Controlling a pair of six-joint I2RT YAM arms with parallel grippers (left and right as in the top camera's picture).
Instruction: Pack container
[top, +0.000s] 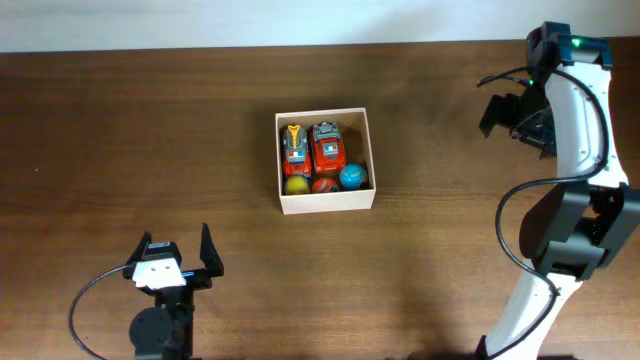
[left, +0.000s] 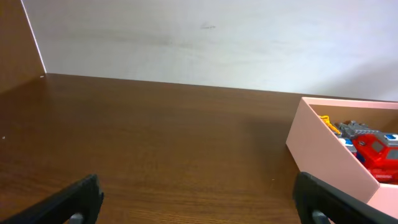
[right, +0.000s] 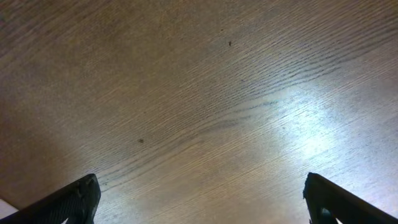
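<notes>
The container (top: 328, 199), a shallow cream-walled box, sits at the table's middle. Inside lie two red toy vehicles (top: 326, 146), a yellow ball (top: 296, 185), an orange-red ball (top: 321, 185) and a blue ball (top: 352, 177). My left gripper (top: 176, 248) is held above the table near the front edge, left of the box, open and empty. In the left wrist view the container's wall (left: 323, 146) shows at the right with a red toy (left: 373, 149) inside, ahead of the open left gripper (left: 199, 208). My right gripper (top: 500, 112) hangs open at the far right; in the right wrist view the right gripper (right: 202, 205) has only bare wood under it.
The brown wooden table (top: 140, 130) ends at a pale wall (left: 205, 37) along its far edge. The right arm's white links (top: 575, 110) rise at the right side, with black cables looping beside them.
</notes>
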